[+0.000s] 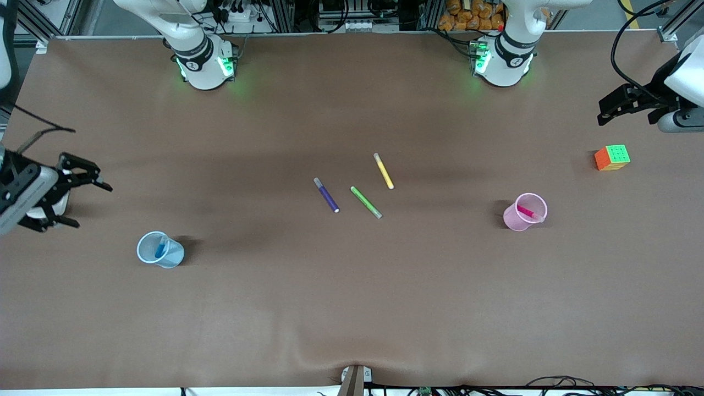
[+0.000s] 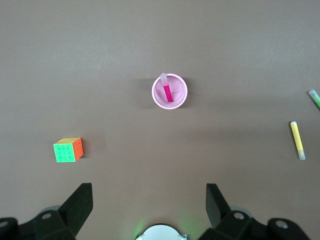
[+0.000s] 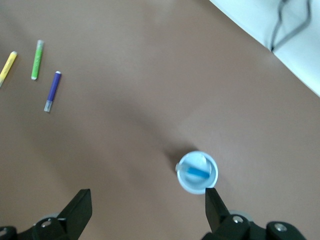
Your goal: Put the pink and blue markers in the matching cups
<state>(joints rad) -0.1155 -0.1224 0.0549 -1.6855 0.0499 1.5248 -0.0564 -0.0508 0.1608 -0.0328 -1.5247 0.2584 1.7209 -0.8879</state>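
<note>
The pale pink cup (image 1: 514, 219) stands toward the left arm's end of the table with the pink marker (image 1: 528, 212) leaning inside it. The pale blue cup (image 1: 173, 258) stands toward the right arm's end and holds the blue marker (image 1: 160, 248). My left gripper (image 1: 600, 111) is open and empty, up in the air by the table's end past the cube. Its wrist view shows the pink cup (image 2: 180, 97) and marker (image 2: 167, 90). My right gripper (image 1: 93, 207) is open and empty above the table's other end. Its wrist view shows the blue cup (image 3: 192, 186) and marker (image 3: 196, 173).
A dark purple pen (image 1: 326, 194), a green pen (image 1: 366, 202) and a yellow pen (image 1: 383, 171) lie loose in the middle of the table. A colourful cube (image 1: 612, 157) sits near the left arm's end, farther from the front camera than the pink cup.
</note>
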